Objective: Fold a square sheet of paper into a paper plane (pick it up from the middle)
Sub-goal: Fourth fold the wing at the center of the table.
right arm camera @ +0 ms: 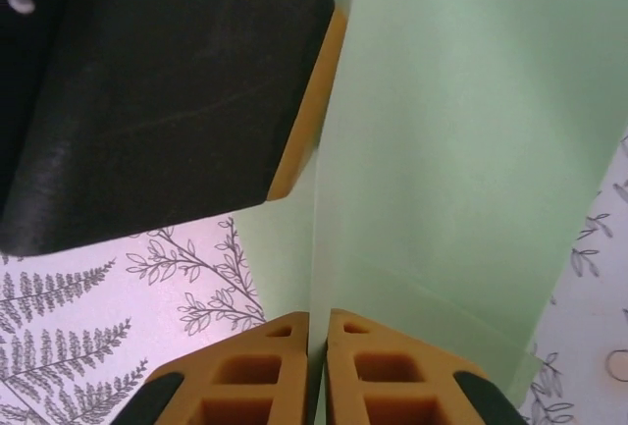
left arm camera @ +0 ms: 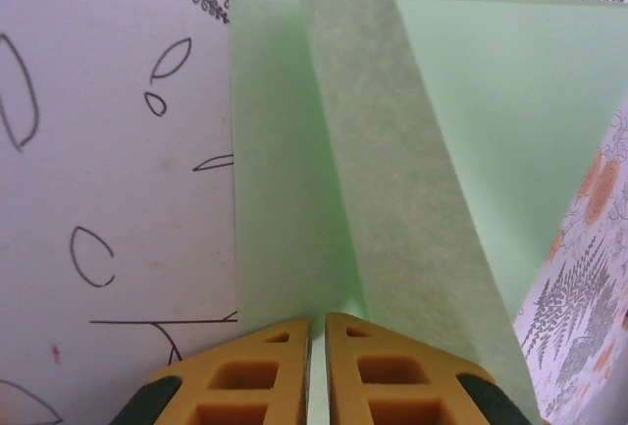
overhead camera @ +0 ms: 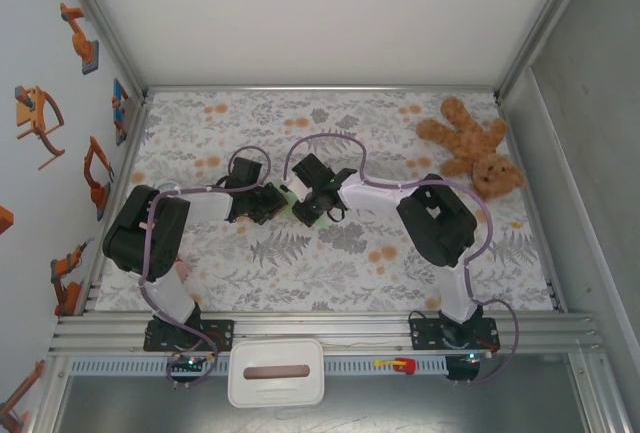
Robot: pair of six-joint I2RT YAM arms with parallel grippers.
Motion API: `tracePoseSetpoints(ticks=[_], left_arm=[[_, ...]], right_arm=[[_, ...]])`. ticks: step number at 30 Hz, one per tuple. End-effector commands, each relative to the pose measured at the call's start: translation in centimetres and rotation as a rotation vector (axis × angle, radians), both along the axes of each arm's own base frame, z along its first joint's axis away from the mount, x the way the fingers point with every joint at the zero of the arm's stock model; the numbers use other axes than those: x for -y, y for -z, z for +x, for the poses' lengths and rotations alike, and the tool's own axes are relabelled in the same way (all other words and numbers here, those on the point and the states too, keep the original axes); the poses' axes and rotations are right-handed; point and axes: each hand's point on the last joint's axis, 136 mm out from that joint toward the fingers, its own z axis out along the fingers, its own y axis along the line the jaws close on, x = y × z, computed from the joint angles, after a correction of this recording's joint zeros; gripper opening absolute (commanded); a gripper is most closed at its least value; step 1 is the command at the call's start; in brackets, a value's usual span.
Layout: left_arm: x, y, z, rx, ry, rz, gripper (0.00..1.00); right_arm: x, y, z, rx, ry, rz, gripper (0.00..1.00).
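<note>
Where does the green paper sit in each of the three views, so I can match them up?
Top external: green paper, a small patch mid-frame between left hand and right hand.
Left wrist: centre and right, a flap rising from the left hand.
Right wrist: right half, edge between the right hand's fingers.
Shared landmark: the floral tablecloth.

Floral tablecloth [overhead camera: 300,273]; white back wall [overhead camera: 320,13]; aluminium frame rails [overhead camera: 330,325].

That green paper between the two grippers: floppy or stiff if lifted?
Probably floppy: the green paper looks thin, and its folded flap stands curling. Likely very light, so a push may slide it across the tablecloth.
</note>
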Motion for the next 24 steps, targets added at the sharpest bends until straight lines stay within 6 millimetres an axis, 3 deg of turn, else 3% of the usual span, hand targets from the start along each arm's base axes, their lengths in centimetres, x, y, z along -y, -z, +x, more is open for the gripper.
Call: tracePoseSetpoints(ticks=[1,11,24], left_arm=[[-0.6,0.8,0.0,-0.023,-0.008,0.027,0.14],[-0.6,0.5,0.1,-0.023,-0.009,0.021,0.14],[-0.4,0.6,0.1,-0.032,-0.001,0.017,0.14]], right_arm=[[-0.7,-0.4,-0.2,-0.009,-0.049,0.017,0.10],[2.1,-2.8,0.7,0.070,0.091,0.016,0.35],[2.4,-0.8,-1.6,0.058,-0.031,-0.002,0.39]])
